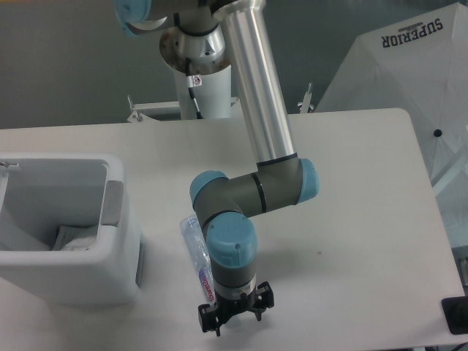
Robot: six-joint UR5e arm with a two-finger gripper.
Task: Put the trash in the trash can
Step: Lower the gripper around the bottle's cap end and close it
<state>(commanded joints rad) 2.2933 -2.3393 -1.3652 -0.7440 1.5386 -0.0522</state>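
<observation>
Right, from my remote seat I see the black two-finger gripper (235, 316) low over the white tabletop (365, 219), near the table's front edge, pointing down. Its fingers (208, 320) are spread with a clear gap between them — nothing is in the grip. The grey arm with light-blue joint caps (230, 245) bends down from the silver tube (256, 95) and covers much of what lies under it.

The clear plastic bottle with a purple-red label (194, 238) lies flat on the table, long axis running from upper left down toward the gripper. Its clear end pokes out to the left of the blue wrist cap; the labelled end (205, 281) shows just beside the wrist, slightly above and left of the spread fingers. I can't tell whether any finger touches it — the wrist hides that part. The bottle sits between the arm and the bin, close to both.

The white boxy plastic trash can with rounded corners and a grey inner side panel (117, 241) stands at the left edge of the table. Inside it, on the bottom, lies the crumpled clear plastic wrapper (77, 240); I can't make out its edge colour from here. A white fabric umbrella printed SUPERIOR (398, 66) stands behind the table's right corner.
</observation>
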